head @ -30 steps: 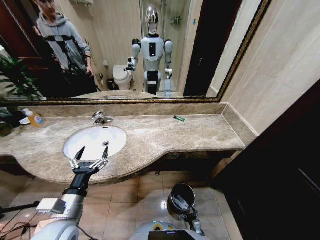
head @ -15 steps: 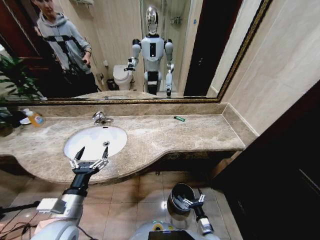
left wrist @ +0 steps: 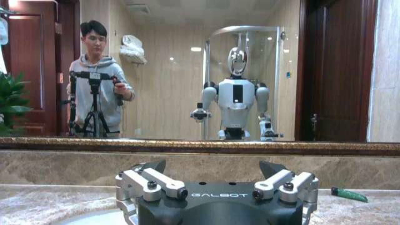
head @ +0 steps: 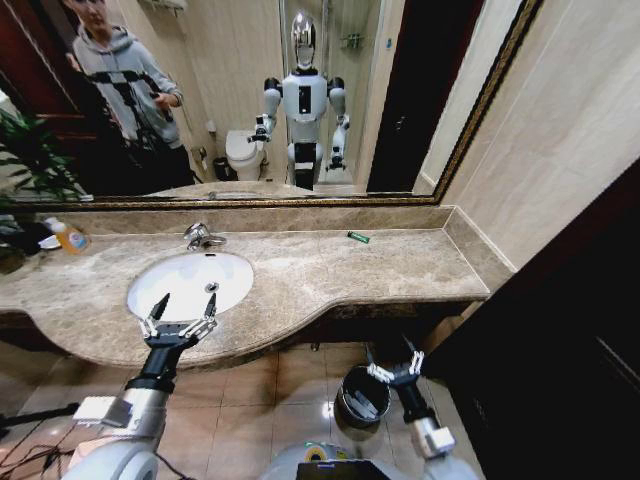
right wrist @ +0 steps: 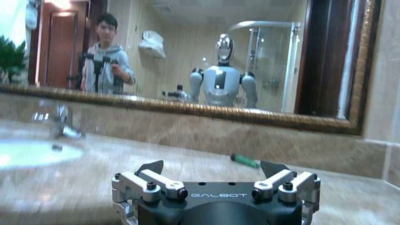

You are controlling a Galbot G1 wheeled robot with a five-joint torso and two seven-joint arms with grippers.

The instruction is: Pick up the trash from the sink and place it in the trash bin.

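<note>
Marble counter: left gripper point(head: 181, 311) over sink point(head: 190, 284), jaws spread.

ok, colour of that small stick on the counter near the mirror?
Dark green. The stick shows best in the left wrist view, lying on the beige marble counter.

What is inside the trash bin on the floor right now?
In the head view, the trash bin holds a pale, flat item lying against its dark interior. The near wall and rim hide the rest of the bottom. The right gripper, fingers open, is raised well above the bin.

sink point(head: 190, 282) left on counter point(head: 330, 275), trash bin point(head: 358, 397) on floor below
</note>
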